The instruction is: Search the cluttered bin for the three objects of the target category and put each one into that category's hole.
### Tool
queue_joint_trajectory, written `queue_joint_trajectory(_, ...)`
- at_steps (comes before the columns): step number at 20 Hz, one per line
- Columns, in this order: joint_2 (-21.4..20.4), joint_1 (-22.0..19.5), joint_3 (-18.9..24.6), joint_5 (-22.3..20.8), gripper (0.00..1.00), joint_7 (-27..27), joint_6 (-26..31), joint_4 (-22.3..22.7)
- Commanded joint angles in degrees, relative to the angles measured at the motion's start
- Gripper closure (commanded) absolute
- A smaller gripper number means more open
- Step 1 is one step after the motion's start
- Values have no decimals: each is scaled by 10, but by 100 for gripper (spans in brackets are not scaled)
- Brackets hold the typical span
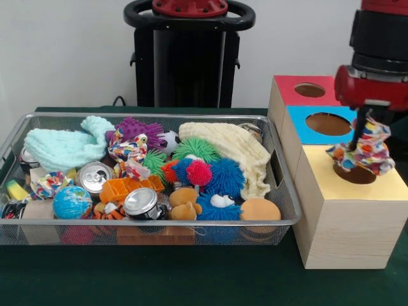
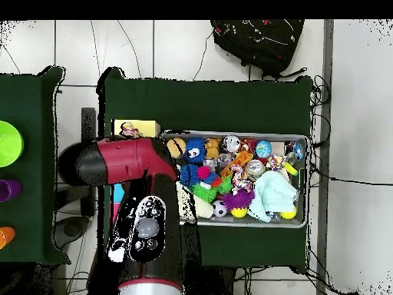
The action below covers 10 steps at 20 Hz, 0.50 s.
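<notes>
My gripper is shut on a multicoloured cloth toy and holds it just above the round dark hole of the yellow-topped wooden cube. The toy hangs partly over the hole's far rim. Two more cloth toys lie in the silver wire-mesh bin: one near the middle back, one at the front left. In the overhead view the arm covers the gripper and the cubes; only strips of the yellow, blue and red tops show, left of the bin.
A blue-topped cube and a red-topped cube stand behind the yellow one. The bin holds spiky balls, cans, a globe ball, a mint cloth, a cream cloth and a purple plush.
</notes>
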Motion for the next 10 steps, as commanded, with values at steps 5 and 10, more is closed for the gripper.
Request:
queue_joint_trajectory(5, 93, 17, -35, 13, 100, 128, 70, -51)
queue_joint_trajectory(10, 49, 38, -51, 32, 100, 146, 104, -1)
